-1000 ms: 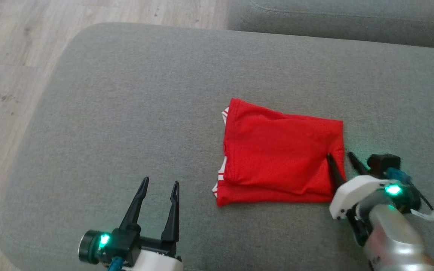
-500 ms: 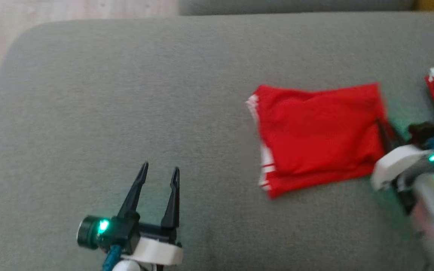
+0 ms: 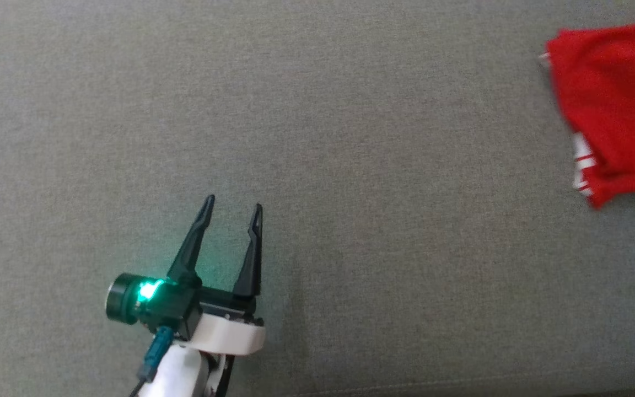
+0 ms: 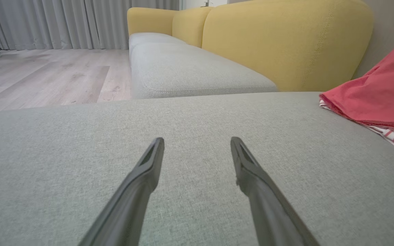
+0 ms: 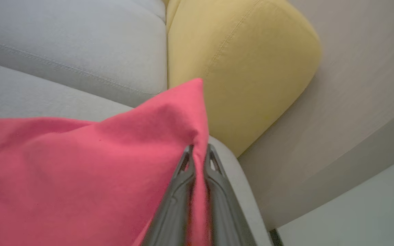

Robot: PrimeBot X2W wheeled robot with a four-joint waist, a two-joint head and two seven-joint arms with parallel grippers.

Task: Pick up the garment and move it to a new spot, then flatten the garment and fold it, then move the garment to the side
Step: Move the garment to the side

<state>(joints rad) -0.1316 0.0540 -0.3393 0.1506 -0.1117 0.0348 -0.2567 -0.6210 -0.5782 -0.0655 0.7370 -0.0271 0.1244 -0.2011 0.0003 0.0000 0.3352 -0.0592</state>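
Two long dark fingers of your right gripper (image 5: 198,150) press together on a corner of the red garment (image 5: 80,164), its soft knit pulled up into a peak between them. You see the folded cloth lying at the far right of the grey woven cushion (image 3: 350,165), white stripes along its edge. Your left gripper (image 3: 233,202) hangs wide and empty over the cushion, well apart from it. A rounded yellow backrest (image 5: 238,68) rises behind.

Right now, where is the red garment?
In the head view the red garment is at the right edge, on the grey cushion, far from the open left gripper; the right gripper pinches its corner.
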